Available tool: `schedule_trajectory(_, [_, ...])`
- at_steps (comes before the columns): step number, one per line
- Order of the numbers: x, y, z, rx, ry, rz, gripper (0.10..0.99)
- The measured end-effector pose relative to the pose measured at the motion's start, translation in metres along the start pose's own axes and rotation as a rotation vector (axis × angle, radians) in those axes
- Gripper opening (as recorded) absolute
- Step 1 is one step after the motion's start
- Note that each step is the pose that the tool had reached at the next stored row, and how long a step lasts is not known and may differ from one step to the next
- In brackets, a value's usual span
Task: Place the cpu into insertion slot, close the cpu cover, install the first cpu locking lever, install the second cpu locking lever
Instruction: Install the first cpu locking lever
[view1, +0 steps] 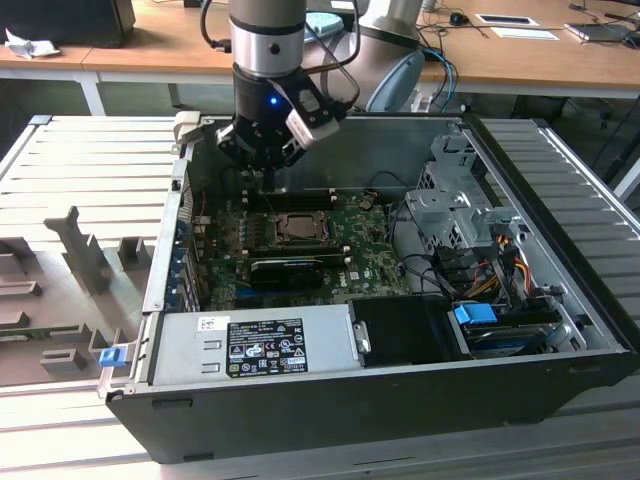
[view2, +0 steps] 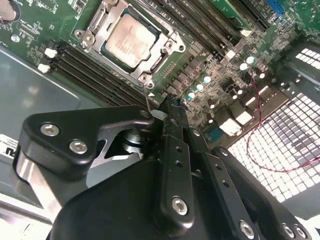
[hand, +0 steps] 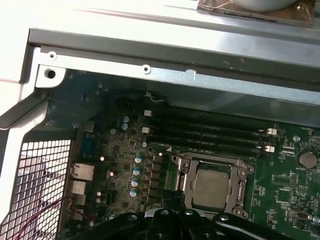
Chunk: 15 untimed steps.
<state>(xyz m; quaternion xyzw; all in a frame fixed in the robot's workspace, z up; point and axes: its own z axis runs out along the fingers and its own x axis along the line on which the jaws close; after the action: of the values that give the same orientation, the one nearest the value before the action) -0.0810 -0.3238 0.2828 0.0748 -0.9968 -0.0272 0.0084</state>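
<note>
Claw (view2: 167, 107): the fingers are pressed together with nothing between them. It hangs above the green motherboard (view1: 370, 262), near one corner of the insertion slot (view2: 131, 42).
Cpu (view2: 131, 40): lies flat in the slot, silver top facing up, edges lined up with the frame.
Cpu cover (hand: 212, 187): lies flat around the chip.
Computer case (view1: 400, 390): open, on a grey counter (view1: 90, 170).

Silver-grey cpu (view2: 131, 39) on green motherboard (view2: 210, 75) (black gripper (view2: 170, 112)).
</note>
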Motion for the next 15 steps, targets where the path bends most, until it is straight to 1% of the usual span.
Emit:
schedule_trajectory(8, [-0.0001, -0.0003, 0.0050, 0.000, 0.0012, -0.018, 0.106])
schedule_trajectory(15, [0.0004, -0.0003, 0.0076, 0.000, 0.0007, -0.018, 0.106])
